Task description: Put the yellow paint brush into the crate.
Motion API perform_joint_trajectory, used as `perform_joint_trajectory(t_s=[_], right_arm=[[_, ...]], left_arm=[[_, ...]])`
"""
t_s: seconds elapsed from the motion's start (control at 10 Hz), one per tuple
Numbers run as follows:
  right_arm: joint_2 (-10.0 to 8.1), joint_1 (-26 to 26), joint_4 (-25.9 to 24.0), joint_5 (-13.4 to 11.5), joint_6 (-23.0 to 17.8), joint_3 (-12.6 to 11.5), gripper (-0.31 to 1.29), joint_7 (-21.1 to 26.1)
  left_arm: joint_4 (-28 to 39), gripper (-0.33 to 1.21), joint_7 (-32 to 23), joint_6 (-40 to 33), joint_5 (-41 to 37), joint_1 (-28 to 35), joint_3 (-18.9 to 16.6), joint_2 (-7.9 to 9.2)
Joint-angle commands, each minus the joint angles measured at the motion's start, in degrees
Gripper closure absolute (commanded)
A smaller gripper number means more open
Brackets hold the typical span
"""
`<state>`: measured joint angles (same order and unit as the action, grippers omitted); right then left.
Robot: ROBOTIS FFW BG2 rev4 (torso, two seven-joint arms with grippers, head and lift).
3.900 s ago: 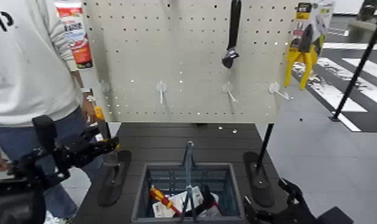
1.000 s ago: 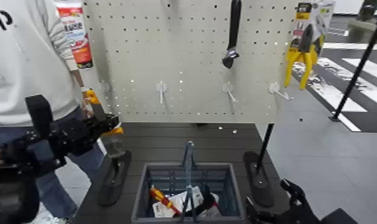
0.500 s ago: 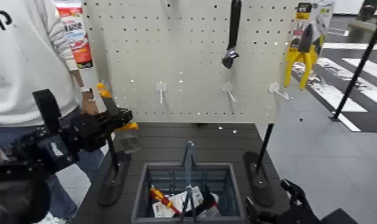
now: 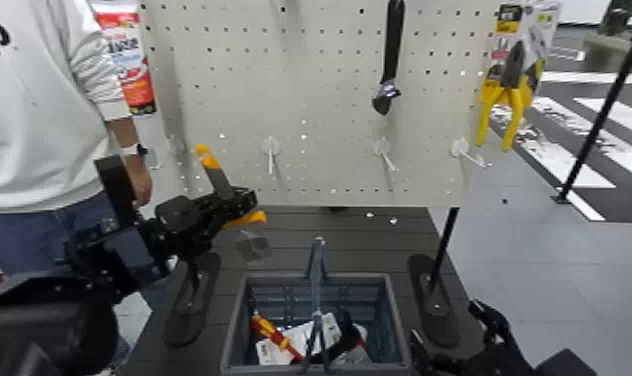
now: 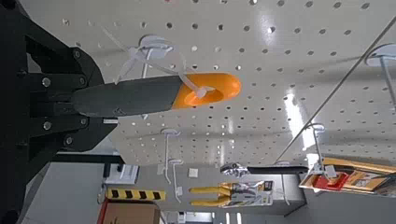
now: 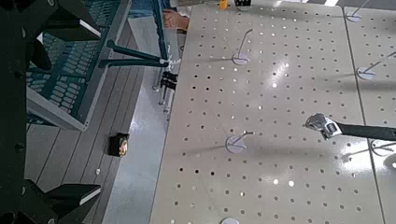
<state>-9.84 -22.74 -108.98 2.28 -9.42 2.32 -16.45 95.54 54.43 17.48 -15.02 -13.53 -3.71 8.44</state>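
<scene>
Left gripper [image 4: 223, 212] clamps the yellow paint brush [image 4: 230, 205] just left of the crate [image 4: 242, 300], which holds a screwdriver [image 4: 273, 335] and packaging.

Right gripper's [image 4: 480, 335] fingers: open.

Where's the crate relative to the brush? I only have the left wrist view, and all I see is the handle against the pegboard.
Observer: In the head view, the crate sits on the dark table, below the left gripper and to the robot's right. The gripper holds the yellow paint brush with the bristles down, near the crate's left edge.
Operator: Is anything already in the crate?
Observer: Yes, a red-and-yellow screwdriver lies on a white package, left of the tall central handle.
Operator: And where's the right arm?
Observer: The right gripper is parked low, just right of the crate.
</scene>
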Motion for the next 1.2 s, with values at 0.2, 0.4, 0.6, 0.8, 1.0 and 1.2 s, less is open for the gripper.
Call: perform_joint_trajectory(t_s=[0.2, 0.4, 0.6, 0.8, 1.0, 1.2], right_arm=[[0.08, 0.2, 0.2, 0.0, 0.0, 0.3, 0.15, 0.1], [0.08, 0.2, 0.3, 0.0, 0.0, 0.4, 0.15, 0.1], [0.17, 0.2, 0.3, 0.0, 0.0, 0.4, 0.15, 0.2], [0.08, 0.3, 0.3, 0.0, -0.1, 0.5, 0.15, 0.2], [0.08, 0.3, 0.4, 0.1, -0.1, 0.5, 0.15, 0.2], [0.08, 0.3, 0.4, 0.2, -0.1, 0.6, 0.15, 0.2]], left_arm=[[-4.9, 1.14, -0.4, -1.0, -4.1, 0.1, 5.6, -0.71], [-6.7, 1.14, -0.4, -1.2, -4.8, 0.1, 6.8, -1.06], [-8.7, 1.14, -0.4, -1.2, -4.8, 0.1, 8.1, -1.41], [-10.9, 1.14, -0.4, -1.7, -4.8, 0.4, 9.2, -2.02], [-13.1, 1.14, -0.3, -1.8, -4.9, 0.6, 10.0, -2.38], [-14.1, 1.14, -0.3, -1.8, -4.1, 0.8, 10.5, -2.38]])
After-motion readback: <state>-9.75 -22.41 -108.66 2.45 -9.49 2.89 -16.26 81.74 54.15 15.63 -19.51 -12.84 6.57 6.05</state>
